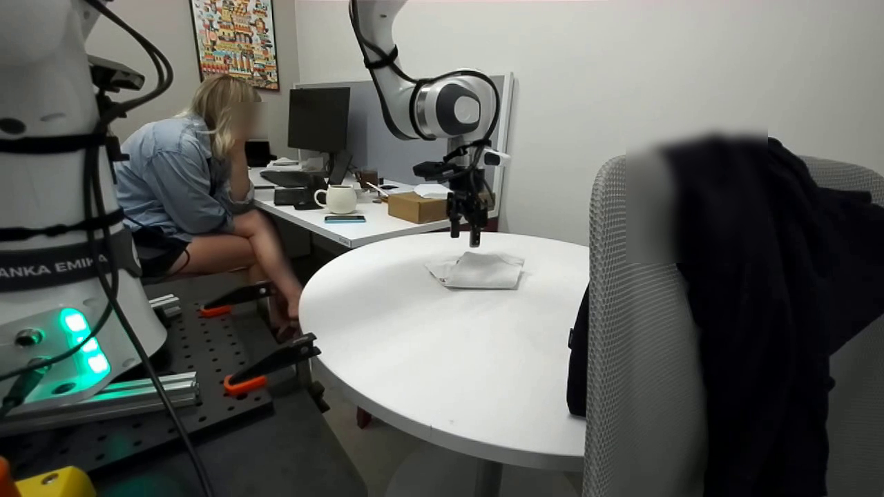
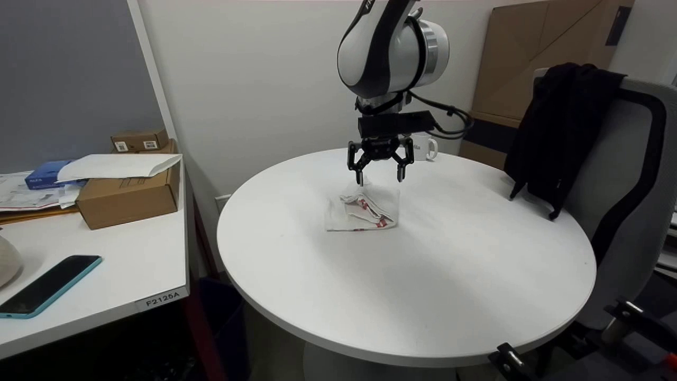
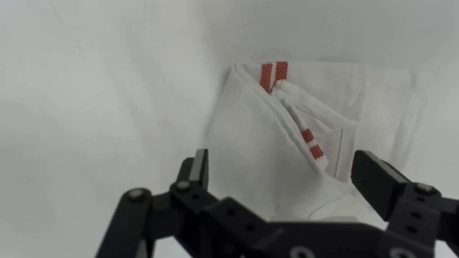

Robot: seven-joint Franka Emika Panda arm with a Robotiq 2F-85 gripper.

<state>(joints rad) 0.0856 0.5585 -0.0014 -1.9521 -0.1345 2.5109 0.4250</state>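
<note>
Lying folded near the centre of the frame in both exterior views is one white dish towel (image 2: 362,210), on the round white table (image 2: 449,286). In the wrist view two pairs of red stripes (image 3: 281,70) show on it, one at its upper edge, one along a fold. Two black fingers (image 3: 374,184) stand wide apart and empty above the towel, one by its left edge, one over its right part in the wrist view; in an exterior view a thin gap shows beneath the fingertips (image 1: 474,240). In an exterior view one white mug (image 2: 422,149) sits at upper middle, partly hidden; one grey mesh chair (image 2: 616,159), one dark jacket (image 2: 560,121) over it, stands at the right.
</note>
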